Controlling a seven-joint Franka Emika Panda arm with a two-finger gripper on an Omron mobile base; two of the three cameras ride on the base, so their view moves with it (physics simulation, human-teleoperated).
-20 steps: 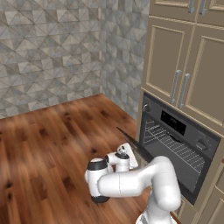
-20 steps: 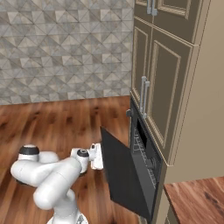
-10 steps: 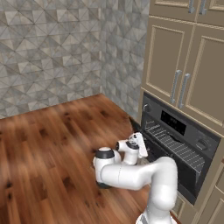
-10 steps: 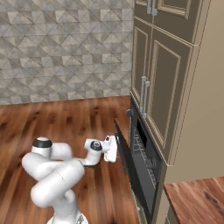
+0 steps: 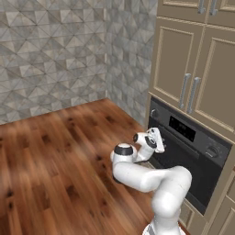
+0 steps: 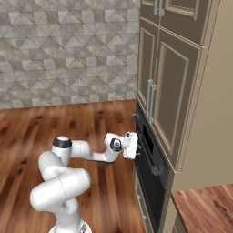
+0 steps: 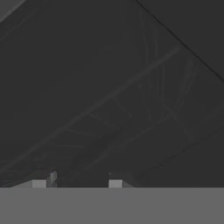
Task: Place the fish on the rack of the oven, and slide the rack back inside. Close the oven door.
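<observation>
Dark oven door [image 5: 193,165] — against claw [image 5: 160,146].

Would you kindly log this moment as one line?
oven door: closed | gripper: jaws open, against door | rack: seen through glass

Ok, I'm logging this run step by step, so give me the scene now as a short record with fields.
oven door: shut, upright against the oven
gripper: open, holding nothing, pressed against the door front
rack: inside, faintly seen through the door glass
fish: cannot tell
cabinets: above the oven, shut
</observation>
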